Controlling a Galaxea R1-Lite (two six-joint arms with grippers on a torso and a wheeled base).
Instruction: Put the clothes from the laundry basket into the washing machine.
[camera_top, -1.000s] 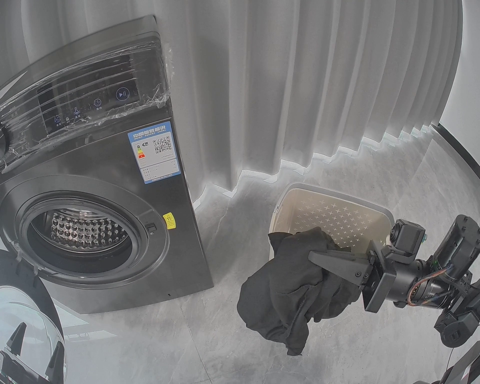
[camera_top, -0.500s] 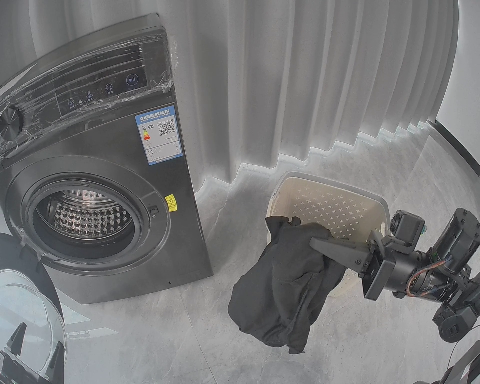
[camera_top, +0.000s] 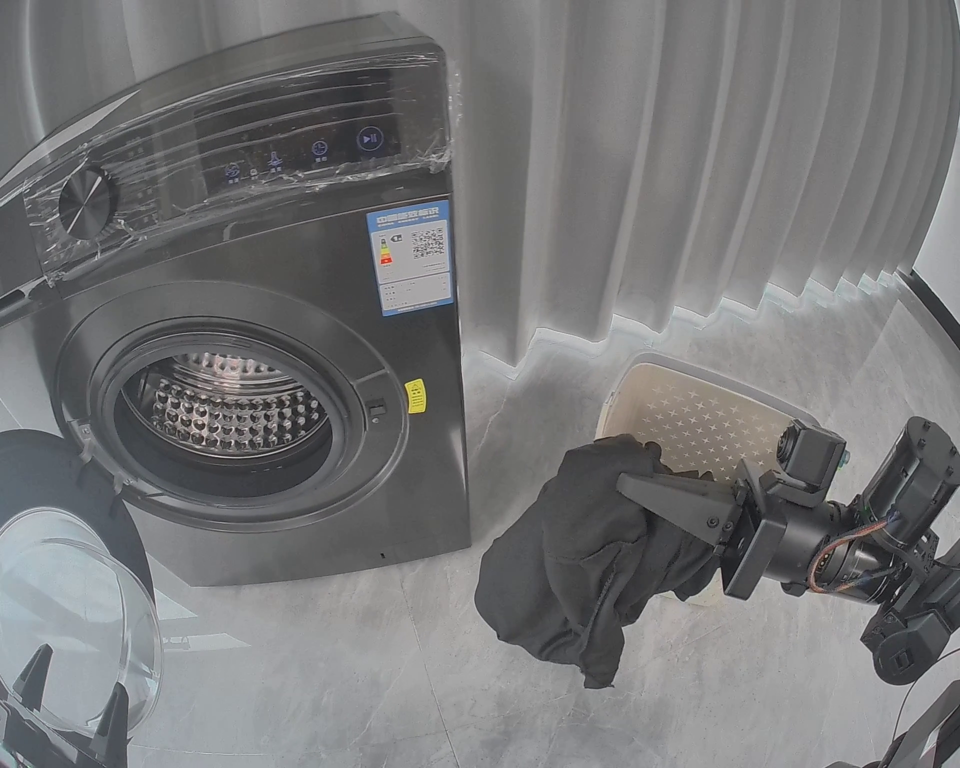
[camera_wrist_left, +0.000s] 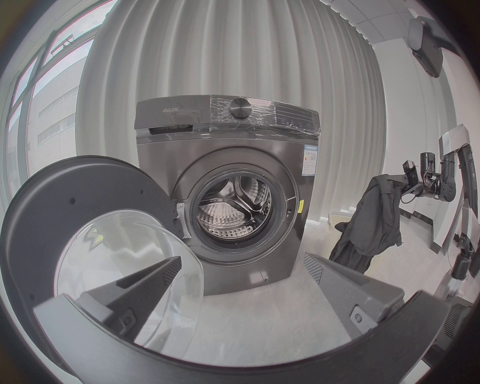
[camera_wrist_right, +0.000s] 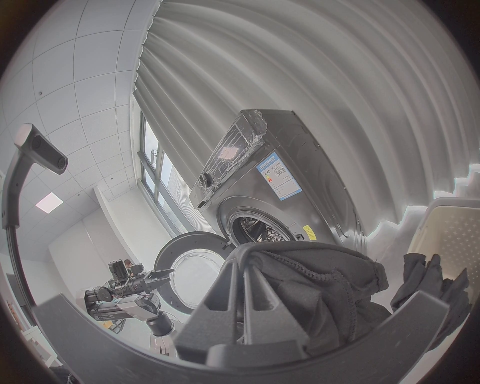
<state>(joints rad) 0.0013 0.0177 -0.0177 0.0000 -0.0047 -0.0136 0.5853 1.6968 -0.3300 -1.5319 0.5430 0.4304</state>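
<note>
The camera has swung left, bringing the washer nearer the middle. The right gripper still has its fingers pinched shut on the black garment, which hangs above the floor just in front of the basket. The left gripper sits low by the open door, fingers spread wide and empty.

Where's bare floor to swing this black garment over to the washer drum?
Bare grey floor lies before the grey front-loading washing machine, between its open glass door and the black garment, and between machine and cream perforated laundry basket. Crowded at the basket's near rim, where the right gripper holds the garment.
</note>
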